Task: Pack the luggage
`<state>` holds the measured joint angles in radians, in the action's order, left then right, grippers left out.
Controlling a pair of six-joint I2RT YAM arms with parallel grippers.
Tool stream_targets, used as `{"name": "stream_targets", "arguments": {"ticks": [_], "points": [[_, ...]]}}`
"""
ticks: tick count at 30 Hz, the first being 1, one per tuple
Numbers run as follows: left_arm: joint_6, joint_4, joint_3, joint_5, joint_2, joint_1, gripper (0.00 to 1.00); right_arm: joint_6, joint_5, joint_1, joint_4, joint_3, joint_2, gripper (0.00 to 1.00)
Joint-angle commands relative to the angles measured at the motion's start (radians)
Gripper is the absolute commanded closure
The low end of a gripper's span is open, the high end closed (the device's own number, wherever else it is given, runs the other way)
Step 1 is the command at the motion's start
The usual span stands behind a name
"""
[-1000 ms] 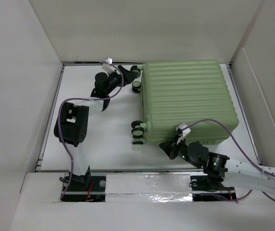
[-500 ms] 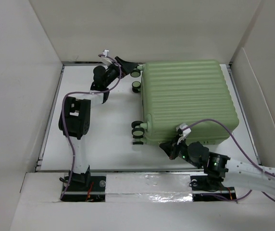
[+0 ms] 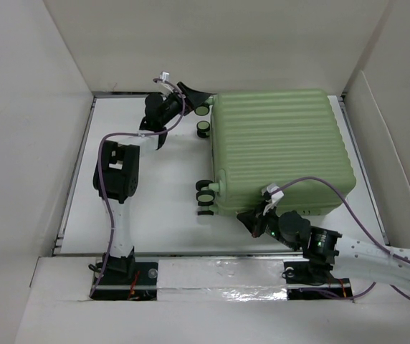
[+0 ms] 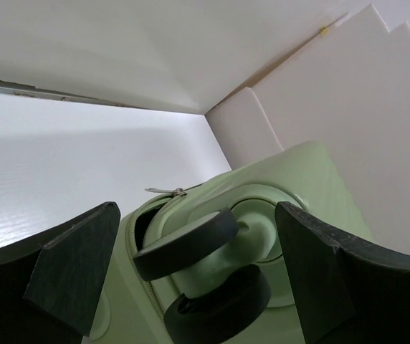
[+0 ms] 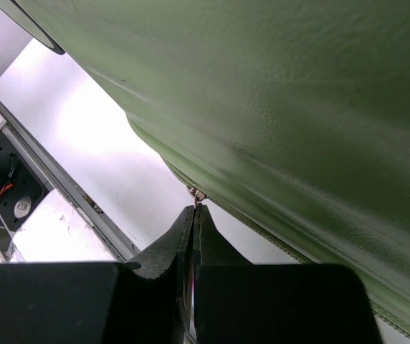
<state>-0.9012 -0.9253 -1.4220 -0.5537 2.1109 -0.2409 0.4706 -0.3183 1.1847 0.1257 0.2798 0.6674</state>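
The luggage (image 3: 280, 147), a light green ribbed hard-shell suitcase, lies closed and flat on the white table. My left gripper (image 3: 199, 100) is open at its far left corner, its fingers either side of a black wheel pair (image 4: 205, 276). A zipper pull (image 4: 165, 191) shows above that wheel. My right gripper (image 3: 251, 217) is at the suitcase's near edge, shut on a small metal zipper pull (image 5: 198, 195) of the zip line under the green shell (image 5: 277, 107).
Three more wheel pairs stick out on the suitcase's left side. White walls (image 3: 18, 143) enclose the table on the left, back and right. A metal rail (image 3: 212, 252) runs along the near edge.
My left arm has stretched further toward the far corner, bringing its open gripper around the corner wheel. My right gripper and the suitcase have stayed put.
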Motion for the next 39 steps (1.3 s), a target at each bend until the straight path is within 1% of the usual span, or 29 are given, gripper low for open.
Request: {"name": "stream_targets", "arguments": {"ticks": [1, 4, 7, 8, 9, 10, 11, 13, 14, 16, 17, 18, 22, 25, 26, 28, 29, 31, 32, 33, 34, 35, 36, 37, 38, 39], "points": [[-0.024, -0.032, -0.069, -0.009, 0.012, -0.024, 0.12, 0.025, 0.093, 0.029, 0.006, 0.012, 0.008, 1.00], [-0.091, -0.063, -0.095, 0.020, 0.043, -0.024, 0.16, 0.026, 0.102, 0.029, -0.003, 0.012, 0.005, 1.00], [-0.132, -0.066, -0.129, 0.038, 0.070, -0.024, 0.23, 0.031, 0.105, 0.029, -0.012, 0.006, -0.005, 1.00], [-0.140, -0.064, -0.146, 0.034, 0.081, -0.024, 0.27, 0.031, 0.104, 0.029, -0.012, 0.004, -0.006, 1.00], [-0.148, -0.064, -0.150, 0.040, 0.086, -0.024, 0.33, 0.034, 0.104, 0.029, -0.011, -0.001, -0.014, 1.00], [-0.148, -0.064, -0.150, 0.040, 0.087, -0.024, 0.33, 0.034, 0.101, 0.029, -0.008, -0.002, -0.014, 1.00], [-0.157, -0.069, -0.141, 0.053, 0.089, -0.034, 0.43, 0.034, 0.097, 0.029, -0.005, -0.002, -0.018, 1.00], [-0.175, -0.093, -0.126, 0.064, 0.089, -0.034, 0.53, 0.034, 0.093, 0.029, -0.005, -0.004, -0.020, 1.00], [-0.198, -0.125, -0.115, 0.070, 0.095, -0.034, 0.67, 0.034, 0.090, 0.029, -0.003, -0.004, -0.020, 1.00], [-0.218, -0.150, -0.112, 0.072, 0.100, -0.034, 0.78, 0.034, 0.090, 0.029, -0.008, -0.004, -0.015, 1.00], [-0.229, -0.182, -0.103, 0.075, 0.101, -0.034, 0.92, 0.036, 0.088, 0.029, -0.012, -0.005, -0.014, 1.00], [-0.244, -0.196, -0.098, 0.077, 0.100, -0.034, 1.00, 0.043, 0.084, 0.029, -0.024, -0.005, -0.020, 1.00], [-0.257, -0.253, -0.040, 0.093, 0.080, -0.034, 1.00, 0.040, 0.061, 0.029, -0.049, -0.002, -0.060, 1.00], [-0.248, -0.311, 0.098, 0.126, 0.012, 0.008, 1.00, 0.013, 0.036, 0.029, -0.061, 0.004, -0.091, 1.00], [-0.248, -0.361, 0.198, 0.139, -0.036, 0.020, 1.00, 0.005, 0.035, 0.006, -0.066, 0.010, -0.092, 1.00], [-0.240, -0.406, 0.308, 0.158, -0.093, 0.063, 1.00, -0.035, 0.056, -0.026, -0.052, 0.025, -0.080, 1.00], [-0.239, -0.453, 0.415, 0.175, -0.148, 0.090, 1.00, -0.067, 0.083, -0.072, -0.026, 0.030, -0.056, 1.00], [-0.237, -0.506, 0.516, 0.187, -0.198, 0.112, 1.00, -0.105, 0.137, -0.138, 0.005, 0.045, -0.017, 1.00], [-0.238, -0.564, 0.617, 0.195, -0.247, 0.124, 1.00, -0.122, 0.168, -0.175, 0.017, 0.065, 0.026, 1.00], [-0.239, -0.590, 0.665, 0.201, -0.271, 0.124, 1.00, -0.163, 0.232, -0.248, 0.059, 0.076, 0.047, 1.00], [-0.239, -0.613, 0.722, 0.210, -0.299, 0.140, 1.00, -0.180, 0.275, -0.285, 0.080, 0.088, 0.066, 1.00], [-0.232, -0.663, 0.824, 0.225, -0.355, 0.150, 1.00, -0.200, 0.304, -0.324, 0.103, 0.117, 0.087, 1.00], [-0.225, -0.682, 0.872, 0.235, -0.386, 0.150, 1.00, -0.235, 0.377, -0.359, 0.135, 0.134, 0.133, 1.00], [-0.217, -0.694, 0.924, 0.248, -0.420, 0.150, 1.00, -0.253, 0.407, -0.428, 0.144, 0.154, 0.159, 1.00], [-0.205, -0.699, 1.016, 0.276, -0.492, 0.150, 1.00, -0.266, 0.436, -0.459, 0.158, 0.177, 0.190, 1.00], [-0.180, -0.693, 1.056, 0.290, -0.535, 0.150, 1.00, -0.289, 0.499, -0.486, 0.182, 0.223, 0.252, 1.00]]}}
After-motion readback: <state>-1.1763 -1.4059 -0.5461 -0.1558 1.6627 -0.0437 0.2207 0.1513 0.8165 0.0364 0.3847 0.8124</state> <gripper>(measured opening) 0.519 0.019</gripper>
